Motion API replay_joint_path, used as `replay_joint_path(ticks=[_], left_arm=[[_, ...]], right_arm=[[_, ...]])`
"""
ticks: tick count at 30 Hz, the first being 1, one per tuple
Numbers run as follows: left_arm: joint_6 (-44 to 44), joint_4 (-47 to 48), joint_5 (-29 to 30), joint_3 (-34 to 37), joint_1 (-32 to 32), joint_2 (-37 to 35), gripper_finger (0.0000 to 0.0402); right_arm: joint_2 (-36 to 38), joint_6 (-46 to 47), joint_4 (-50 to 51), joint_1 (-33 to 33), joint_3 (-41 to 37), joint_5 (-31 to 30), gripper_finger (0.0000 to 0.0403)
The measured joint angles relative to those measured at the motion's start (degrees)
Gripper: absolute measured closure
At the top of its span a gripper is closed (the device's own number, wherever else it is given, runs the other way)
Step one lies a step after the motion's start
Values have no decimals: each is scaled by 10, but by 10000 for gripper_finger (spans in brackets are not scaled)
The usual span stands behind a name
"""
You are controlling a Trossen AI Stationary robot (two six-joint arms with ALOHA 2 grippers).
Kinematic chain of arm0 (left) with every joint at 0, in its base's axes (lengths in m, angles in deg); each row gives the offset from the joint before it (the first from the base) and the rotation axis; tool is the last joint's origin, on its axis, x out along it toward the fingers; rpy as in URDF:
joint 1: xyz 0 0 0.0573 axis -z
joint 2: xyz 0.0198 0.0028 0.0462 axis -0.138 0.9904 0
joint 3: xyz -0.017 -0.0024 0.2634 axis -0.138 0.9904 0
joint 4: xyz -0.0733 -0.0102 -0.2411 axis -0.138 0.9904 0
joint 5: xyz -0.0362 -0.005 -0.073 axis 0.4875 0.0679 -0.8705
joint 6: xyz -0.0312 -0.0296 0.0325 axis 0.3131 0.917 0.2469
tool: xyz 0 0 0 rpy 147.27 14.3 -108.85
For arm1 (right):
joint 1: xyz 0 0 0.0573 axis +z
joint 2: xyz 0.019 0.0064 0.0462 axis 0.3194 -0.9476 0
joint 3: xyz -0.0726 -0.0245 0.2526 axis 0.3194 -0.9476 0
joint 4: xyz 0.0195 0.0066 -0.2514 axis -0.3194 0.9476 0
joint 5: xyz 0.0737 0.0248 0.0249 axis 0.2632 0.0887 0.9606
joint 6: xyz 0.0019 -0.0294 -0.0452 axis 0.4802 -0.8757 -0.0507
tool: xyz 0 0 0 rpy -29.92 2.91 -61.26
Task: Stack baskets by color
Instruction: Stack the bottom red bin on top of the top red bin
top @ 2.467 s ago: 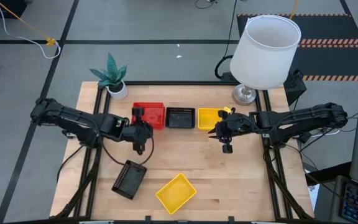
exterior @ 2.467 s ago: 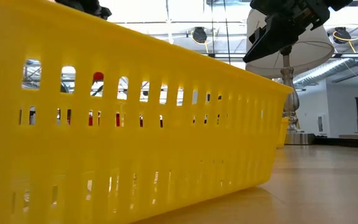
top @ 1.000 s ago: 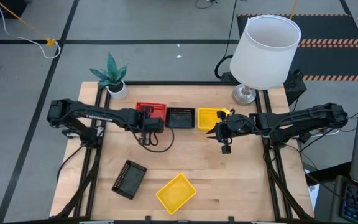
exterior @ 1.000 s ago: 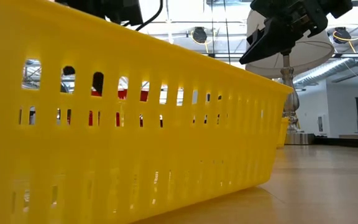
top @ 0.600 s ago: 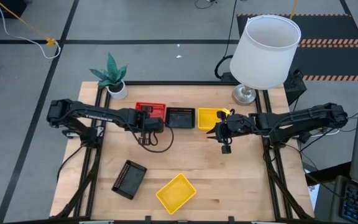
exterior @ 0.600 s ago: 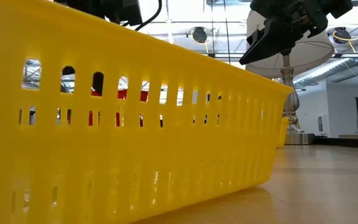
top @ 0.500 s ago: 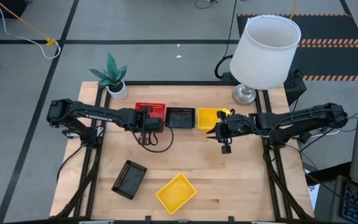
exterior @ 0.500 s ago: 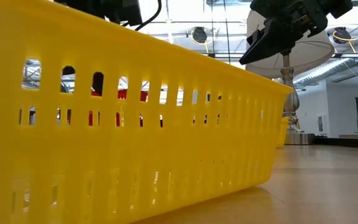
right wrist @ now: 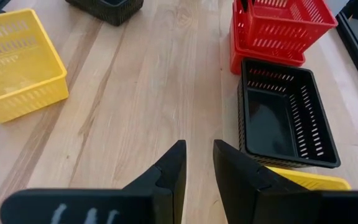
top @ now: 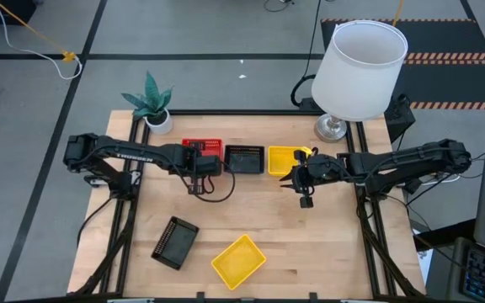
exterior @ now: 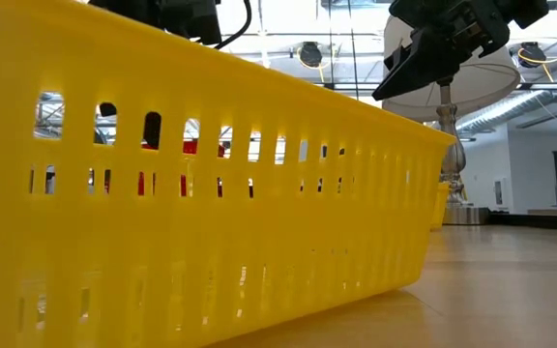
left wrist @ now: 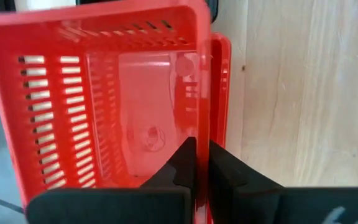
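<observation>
White lampshade, potted plant, behind basket row

Glossy red plastic basket, matt pale wood table

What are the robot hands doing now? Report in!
Left gripper shut on red basket wall, over the red stack. Right gripper open, hovering empty. Loose black basket and yellow basket wait up front.

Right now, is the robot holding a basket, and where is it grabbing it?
Yes. The left gripper is pinching a red basket by its side wall, over the red stack. The right gripper is open and holds nothing.
</observation>
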Motion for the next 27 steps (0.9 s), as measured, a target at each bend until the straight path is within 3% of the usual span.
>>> replay_joint_path(ticks=[5,11,19,27], left_arm=[[-1,0,0,0,0,0,395],[-7,-9,0,16,0,0,376],[-18,-16,1,33,0,0,395],[-17,-28,2,33,0,0,347]], right_arm=[[0,0,0,0,0,0,330],[0,0,0,0,0,0,330],[0,-1,0,0,0,0,330],[0,-1,0,0,0,0,330]])
